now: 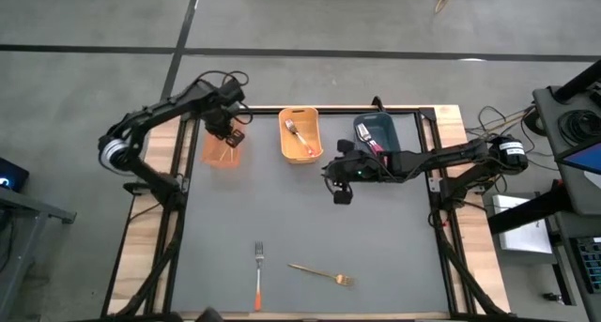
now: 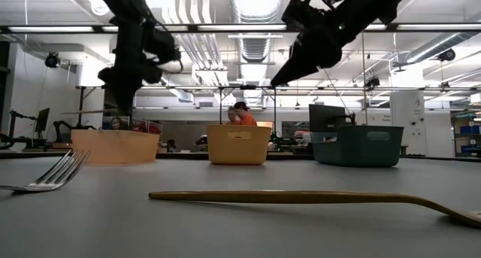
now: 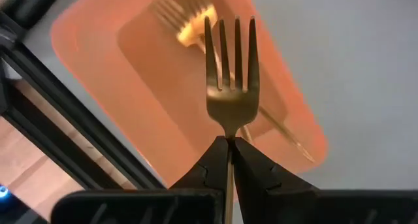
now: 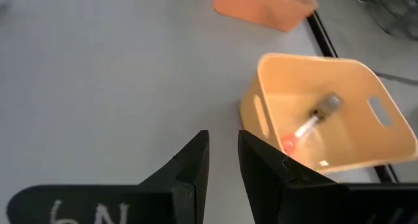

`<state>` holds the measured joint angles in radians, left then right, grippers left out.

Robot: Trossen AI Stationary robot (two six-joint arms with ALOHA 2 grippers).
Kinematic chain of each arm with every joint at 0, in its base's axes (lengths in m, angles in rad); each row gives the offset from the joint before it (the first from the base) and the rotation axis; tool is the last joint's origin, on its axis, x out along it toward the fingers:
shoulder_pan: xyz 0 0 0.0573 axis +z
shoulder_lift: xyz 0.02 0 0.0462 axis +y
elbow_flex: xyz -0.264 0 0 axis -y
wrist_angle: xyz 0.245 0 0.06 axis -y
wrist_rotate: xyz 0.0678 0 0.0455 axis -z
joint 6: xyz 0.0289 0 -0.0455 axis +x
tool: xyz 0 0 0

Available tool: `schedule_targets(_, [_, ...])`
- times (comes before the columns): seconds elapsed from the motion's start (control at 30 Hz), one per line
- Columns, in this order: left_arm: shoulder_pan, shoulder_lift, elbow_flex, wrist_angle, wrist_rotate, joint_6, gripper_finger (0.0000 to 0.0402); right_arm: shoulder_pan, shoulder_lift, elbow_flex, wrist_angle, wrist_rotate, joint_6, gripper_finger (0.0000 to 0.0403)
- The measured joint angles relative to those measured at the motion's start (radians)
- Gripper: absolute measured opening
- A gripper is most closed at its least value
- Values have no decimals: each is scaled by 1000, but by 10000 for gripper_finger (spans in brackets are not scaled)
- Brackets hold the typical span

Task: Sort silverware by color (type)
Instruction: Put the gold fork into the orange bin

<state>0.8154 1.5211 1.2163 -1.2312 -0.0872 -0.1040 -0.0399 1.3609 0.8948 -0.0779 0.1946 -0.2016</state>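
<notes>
My left gripper hangs over the orange bin at the table's far left and is shut on a gold fork. Two more gold forks lie inside that bin. My right gripper hovers over the mat near the yellow bin, fingers a narrow gap apart with nothing between them. The yellow bin holds a red-pink-handled fork. An orange-handled fork and a gold fork lie flat on the mat near the near edge. My left gripper pinches the gold fork between its two fingers at the neck just below the tines. The fingers point down from above and lie across the fork, whose tines stick out past the fingertips. The handle shows between the fingers. The fork is lifted clear above the orange bin.
A dark teal bin stands right of the yellow bin on the far side, holding some silverware. A black frame edges the grey mat. The middle of the mat is bare. People sit in the room beyond.
</notes>
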Motion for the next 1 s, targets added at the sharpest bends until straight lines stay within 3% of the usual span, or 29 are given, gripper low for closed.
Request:
schedule_targets(0.2, [38,80,7,-20,0,25,0,-5,0,0,-21,45,-13,73])
schedule_targets(0.4, [44,159,92,-120,1,44,0,-14,0,0,-22,53,-25,73])
schedule_targets(0.77, [44,231,228,-247,0,52,0,-13,0,0,-87,95,0,73])
schedule_targets(1.0, [50,281,249,-284,1,68,0,-13,0,0,-92,96,0,73])
